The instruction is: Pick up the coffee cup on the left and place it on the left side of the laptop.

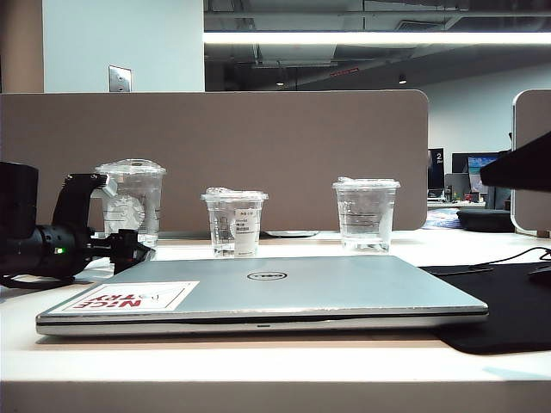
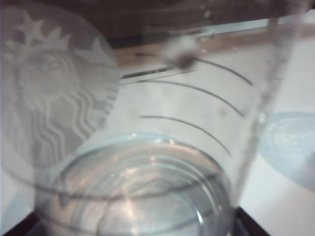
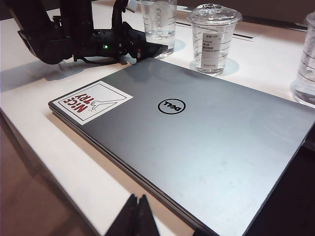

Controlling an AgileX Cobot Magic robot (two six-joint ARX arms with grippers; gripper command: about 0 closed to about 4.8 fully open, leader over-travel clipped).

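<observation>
Left gripper [image 1: 129, 249] spread wide, released, low at frame left beside the coffee cup [image 1: 131, 203]. Right gripper [image 3: 137, 216] clenched, tips together, over the table's near edge. Three cups, one laptop [image 1: 284, 292]. Coffee cup upright, long axis vertical, far left; laptop in front.
</observation>
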